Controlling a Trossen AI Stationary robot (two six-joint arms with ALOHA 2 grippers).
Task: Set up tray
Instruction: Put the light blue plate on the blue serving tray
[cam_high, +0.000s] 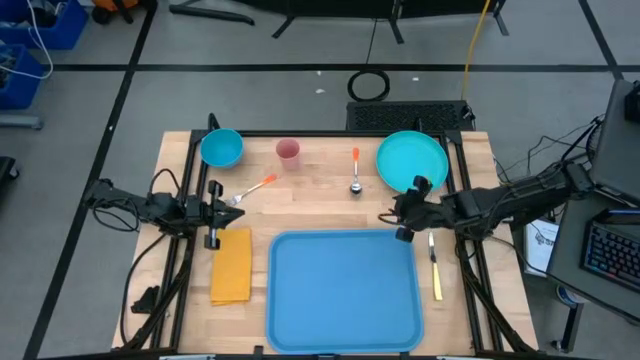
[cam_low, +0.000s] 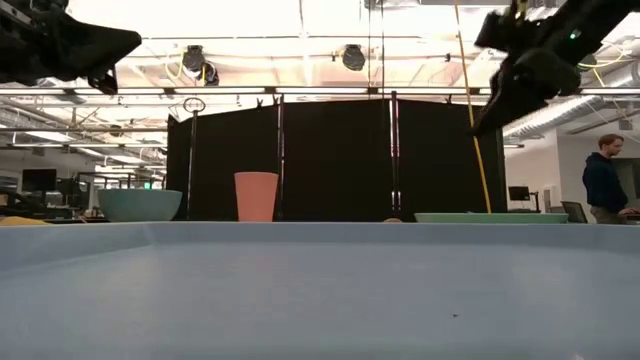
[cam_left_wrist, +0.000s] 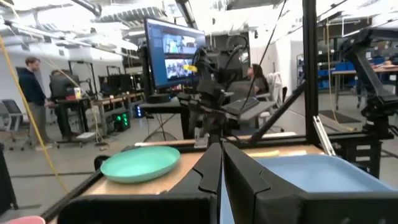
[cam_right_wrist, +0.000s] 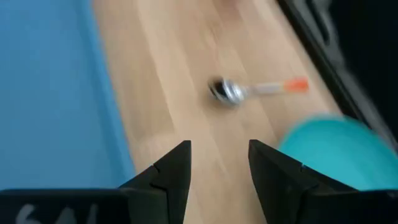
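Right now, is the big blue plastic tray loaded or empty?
Empty. The large flat blue rectangular plastic tray shows only bare blue surface in the high view; round teal plate sits outside it.

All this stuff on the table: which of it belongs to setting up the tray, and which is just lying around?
Part of the job:
tray, still bare
plate
bowl
cup
spoon
fork
knife
napkin

Just lying about:
cable coil on the floor
blue bins
keyboard
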